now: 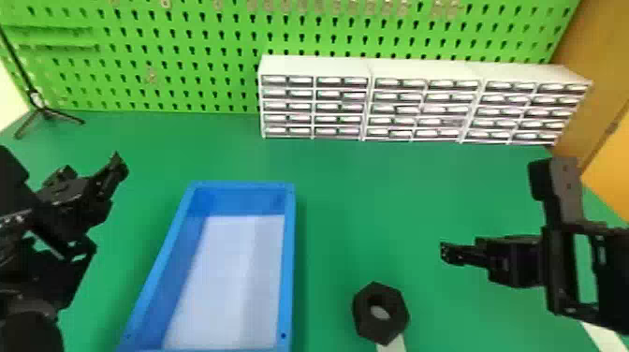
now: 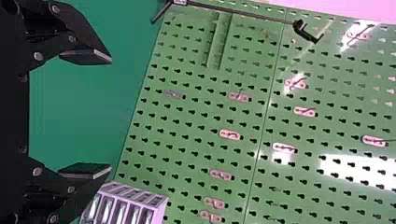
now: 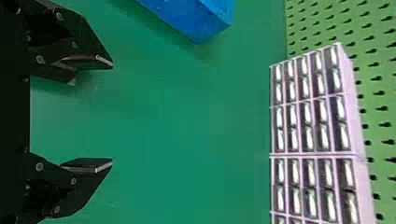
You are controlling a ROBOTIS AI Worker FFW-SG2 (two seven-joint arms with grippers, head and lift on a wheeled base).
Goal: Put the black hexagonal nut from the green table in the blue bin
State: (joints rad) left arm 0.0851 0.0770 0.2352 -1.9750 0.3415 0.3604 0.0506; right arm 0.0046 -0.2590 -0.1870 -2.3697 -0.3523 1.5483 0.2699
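Observation:
In the head view, the black hexagonal nut (image 1: 386,329) lies on the green table (image 1: 355,196), right of the blue bin (image 1: 290,262), close to the bottom edge. My right gripper (image 1: 444,253) is beyond the nut and to its right; its fingers stand apart in the right wrist view, where the gripper (image 3: 112,114) holds nothing. To the left of the bin is my left gripper (image 1: 119,164). With the left wrist view, the gripper (image 2: 111,114) is seen open with nothing between its fingers. Part of the blue bin (image 3: 191,18) shows in the right wrist view.
White drawer cabinets (image 1: 426,68) stand at the table's back, before a green pegboard (image 1: 187,61). A small black tripod (image 1: 44,110) is at the back left. A white strip (image 1: 393,345) touches or lies under the nut's near side.

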